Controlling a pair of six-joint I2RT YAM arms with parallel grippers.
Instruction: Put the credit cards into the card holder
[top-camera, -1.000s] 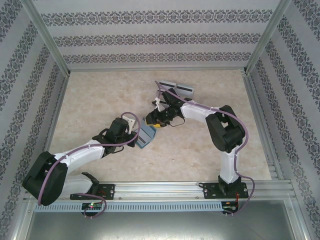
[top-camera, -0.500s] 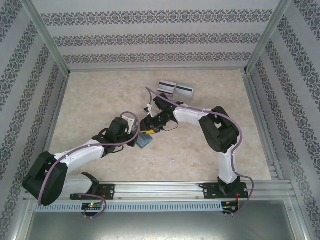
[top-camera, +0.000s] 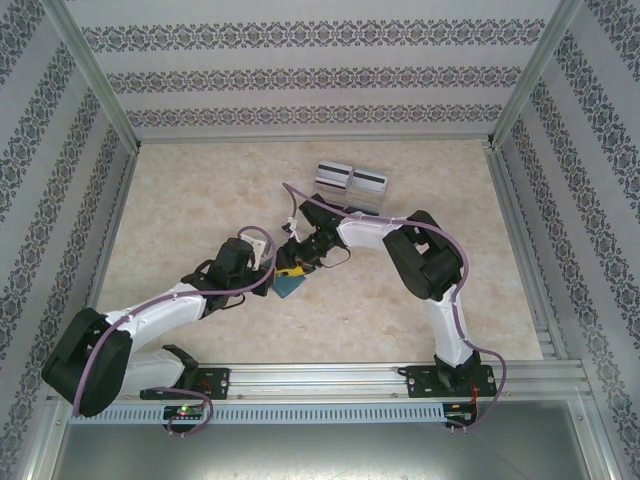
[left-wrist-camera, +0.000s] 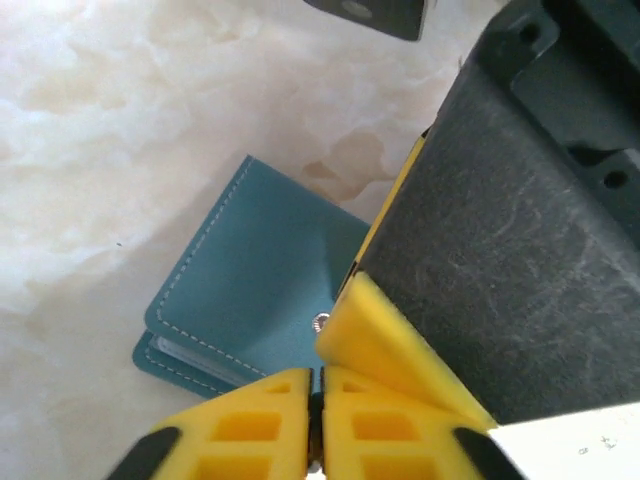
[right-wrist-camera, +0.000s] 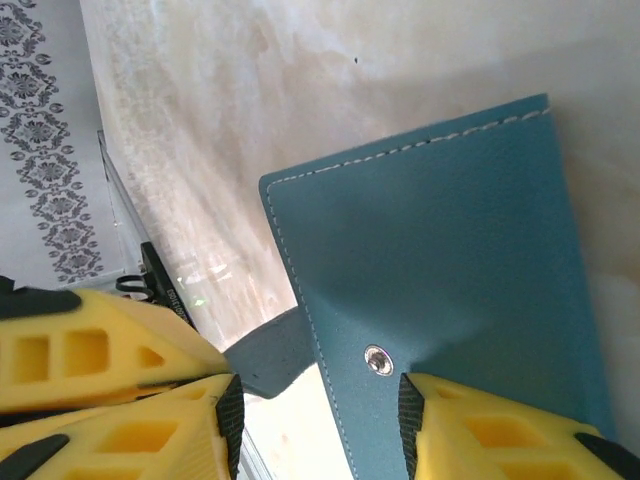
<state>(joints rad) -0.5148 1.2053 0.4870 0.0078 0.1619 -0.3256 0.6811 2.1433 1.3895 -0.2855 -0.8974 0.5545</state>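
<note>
Along the left wall we are finding a broad stretch of bare bench (top-camera: 170, 200), free from the side rail out to the far edge. The left arm (top-camera: 160, 310) is reaching in from the near-left corner, and the left gripper (top-camera: 273, 273) is sitting at the near-left edge of the card holder (top-camera: 291, 287). Its jaws are lying almost together with a thin slit between them, and we cannot tell whether they are pinching anything.

The card holder is lying folded near the middle of the bench, with pale edges peeking out along one side. Just beside it, the right gripper (top-camera: 297, 262) is hovering from the far side, its jaws standing apart and straddling the holder's stitched edge next to the snap stud (right-wrist-camera: 377, 360). The two grippers are crowding each other, with little room between them.

The credit cards (top-camera: 350, 180) are lying by the far wall, well apart from the holder. Past the right arm's elbow (top-camera: 430, 262), bare bench is running to the right rail.
</note>
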